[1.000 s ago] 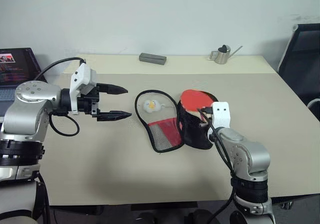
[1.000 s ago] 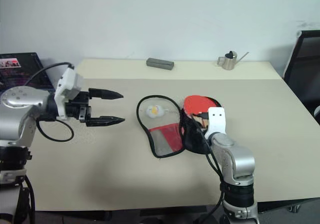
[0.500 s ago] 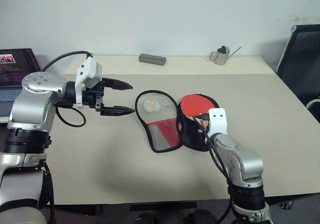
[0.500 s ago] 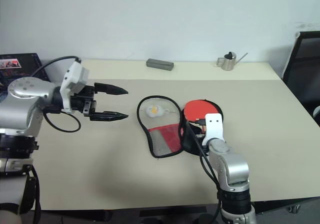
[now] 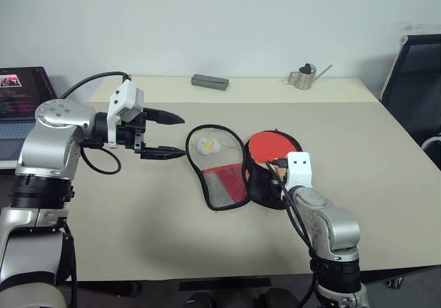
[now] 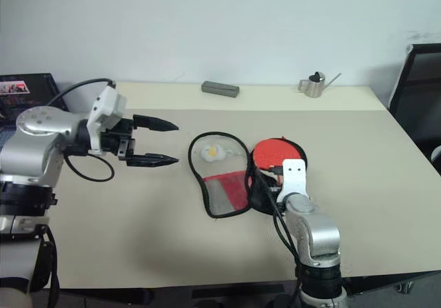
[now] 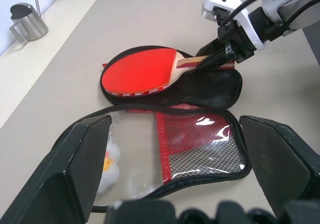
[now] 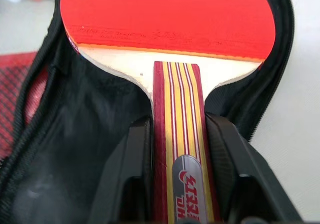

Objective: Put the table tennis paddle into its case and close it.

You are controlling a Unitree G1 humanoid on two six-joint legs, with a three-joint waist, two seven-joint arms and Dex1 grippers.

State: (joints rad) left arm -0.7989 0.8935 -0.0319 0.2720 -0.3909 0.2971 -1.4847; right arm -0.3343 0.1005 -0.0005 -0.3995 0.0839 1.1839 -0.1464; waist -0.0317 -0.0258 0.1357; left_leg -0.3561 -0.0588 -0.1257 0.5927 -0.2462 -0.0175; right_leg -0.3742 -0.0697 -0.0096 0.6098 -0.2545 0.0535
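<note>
The case [image 5: 222, 184] lies unzipped on the table [image 5: 151, 218], its mesh-and-red half on the left and its black half [image 7: 220, 86] on the right. The paddle [image 5: 270, 145] rests flat in the black half with its red face [image 8: 170, 18] up. My right gripper [image 8: 177, 126] is at the striped handle [image 8: 176, 98], one finger close along each side and the jaws slightly apart. To the left of the case, my left gripper [image 5: 172, 136] hovers wide open and empty, pointing at it. A white-yellow charm [image 5: 208, 144] sits inside the left half.
A grey rectangular box [image 5: 210, 81] and a small metal watering can [image 5: 304, 76] stand at the table's far edge. An open laptop [image 5: 21, 91] is at the far left. A black chair [image 5: 417, 80] stands off the right side.
The paddle and the black case half, tilted up a second ago, now lie flat on the table. My right gripper sank with them and its fingers have loosened on the handle.
</note>
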